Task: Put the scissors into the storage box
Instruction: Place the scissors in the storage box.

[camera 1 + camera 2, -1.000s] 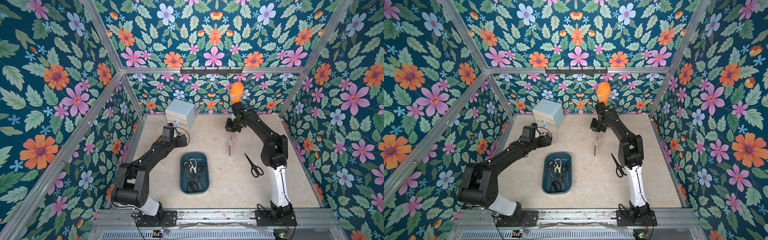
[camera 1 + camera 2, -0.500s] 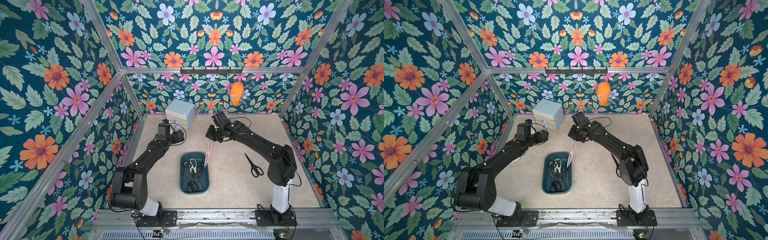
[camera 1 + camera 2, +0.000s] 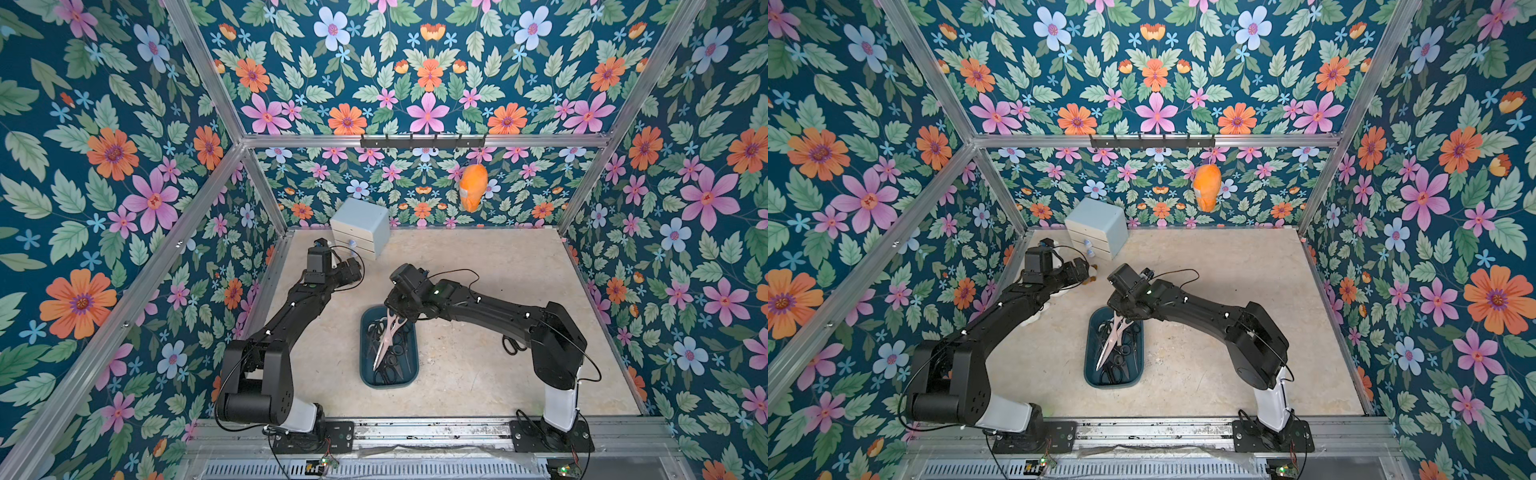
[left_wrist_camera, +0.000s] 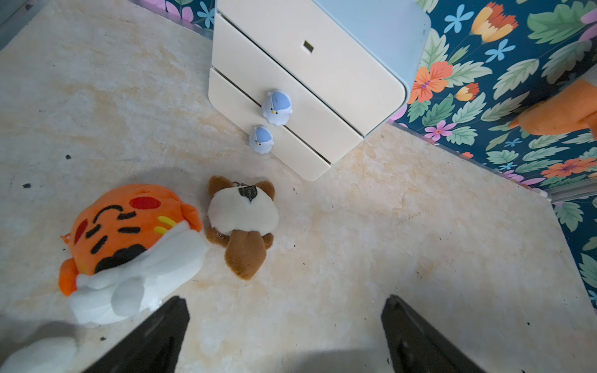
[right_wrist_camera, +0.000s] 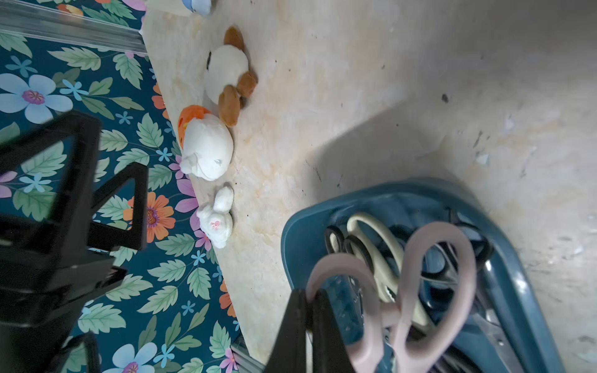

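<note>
over rounded plastic box, pink-looped scissors

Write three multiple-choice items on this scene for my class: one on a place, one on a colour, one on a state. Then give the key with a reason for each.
1. Where are the pink-handled scissors?
A. Hanging over the storage box.
B. Lying flat beside it.
C. Far from it, at the back.

2. What colour is the storage box?
A. Cream.
B. Dark teal.
C. Orange.

3. How is the left gripper?
A. Shut on scissors.
B. Shut, holding nothing.
C. Open, holding nothing.

Key:
1 A, because the right gripper clamps one handle loop and both top views show the blades over the box.
2 B, because its walls are dark teal in every view that shows it.
3 C, because the left wrist view shows it spread wide with nothing held.
</note>
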Robot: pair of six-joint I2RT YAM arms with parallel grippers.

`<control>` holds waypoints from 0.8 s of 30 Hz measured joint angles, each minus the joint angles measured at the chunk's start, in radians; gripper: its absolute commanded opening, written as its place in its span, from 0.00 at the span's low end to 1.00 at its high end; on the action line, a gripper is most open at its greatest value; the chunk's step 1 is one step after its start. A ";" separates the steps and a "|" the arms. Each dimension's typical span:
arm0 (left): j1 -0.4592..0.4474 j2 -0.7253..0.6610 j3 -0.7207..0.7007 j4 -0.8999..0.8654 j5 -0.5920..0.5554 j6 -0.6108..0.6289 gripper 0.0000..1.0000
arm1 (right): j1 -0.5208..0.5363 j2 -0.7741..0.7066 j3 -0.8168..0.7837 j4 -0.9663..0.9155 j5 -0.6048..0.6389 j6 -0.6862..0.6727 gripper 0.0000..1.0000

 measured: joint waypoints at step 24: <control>0.018 -0.002 -0.002 0.006 0.018 -0.018 0.99 | 0.019 0.065 -0.022 0.030 -0.058 0.165 0.23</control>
